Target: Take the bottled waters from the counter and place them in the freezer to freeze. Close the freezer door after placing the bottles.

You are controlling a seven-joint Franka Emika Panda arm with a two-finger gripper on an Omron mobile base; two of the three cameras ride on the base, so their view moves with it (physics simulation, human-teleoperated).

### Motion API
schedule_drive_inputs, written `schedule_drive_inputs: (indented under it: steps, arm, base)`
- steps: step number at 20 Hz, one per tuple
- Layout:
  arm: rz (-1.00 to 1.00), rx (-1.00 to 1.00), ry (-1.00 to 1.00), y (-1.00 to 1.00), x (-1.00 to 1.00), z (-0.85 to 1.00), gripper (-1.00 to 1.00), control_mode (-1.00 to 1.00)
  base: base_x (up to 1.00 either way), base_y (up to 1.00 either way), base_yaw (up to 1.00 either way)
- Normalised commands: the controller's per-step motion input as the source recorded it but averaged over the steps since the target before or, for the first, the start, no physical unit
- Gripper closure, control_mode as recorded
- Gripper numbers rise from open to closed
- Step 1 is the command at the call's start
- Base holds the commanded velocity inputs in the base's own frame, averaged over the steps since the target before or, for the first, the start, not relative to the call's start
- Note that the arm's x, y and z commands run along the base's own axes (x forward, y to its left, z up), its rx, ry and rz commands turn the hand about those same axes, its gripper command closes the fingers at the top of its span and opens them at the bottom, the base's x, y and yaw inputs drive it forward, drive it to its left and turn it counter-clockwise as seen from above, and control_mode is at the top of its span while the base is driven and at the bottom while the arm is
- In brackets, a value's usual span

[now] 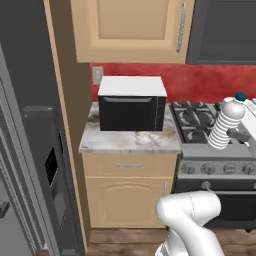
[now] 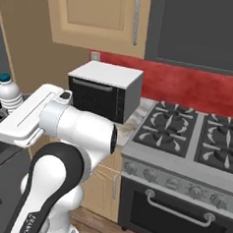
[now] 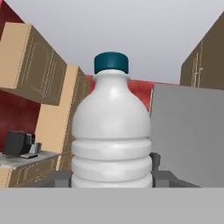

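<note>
Gripper (image 3: 112, 177) clamped low on the ribbed white water bottle (image 3: 111, 131), lifted clear of the marble counter (image 1: 131, 141) and held in midair; looks like light, slick plastic, probably squashy under pressure, so best held around the ribs near the base; blue cap (image 3: 111, 62) screwed on; can't tell how full through the cloudy wall; grey freezer (image 1: 30, 150) off to the left.

Plainly a home kitchen. Shown by a black gas stovetop (image 2: 186, 133), a countertop oven (image 1: 132, 104) on a marble counter (image 1: 131, 141), tan cabinets (image 1: 131, 30) and a red backsplash (image 2: 199, 90). Probably a refrigerator (image 1: 30, 165) alongside, judging by its dark dispenser recess.
</note>
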Motion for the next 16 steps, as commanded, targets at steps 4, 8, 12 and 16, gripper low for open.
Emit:
schedule_drive_inputs:
  steps: [4,8,12,16]
  arm:
    - [0.0,0.0,0.0,0.0,0.0,0.0,1.0,1.0]
    - [0.0,0.0,0.0,0.0,0.0,0.0,1.0,1.0]
    - [0.0,0.0,0.0,0.0,0.0,0.0,1.0,1.0]
    - [0.0,0.0,0.0,0.0,0.0,0.0,1.0,1.0]
  base:
    - [-0.52,0.22,0.01]
    - [-0.49,0.27,0.06]
    - [-0.5,0.34,0.07]
    - [-0.5,0.43,0.07]
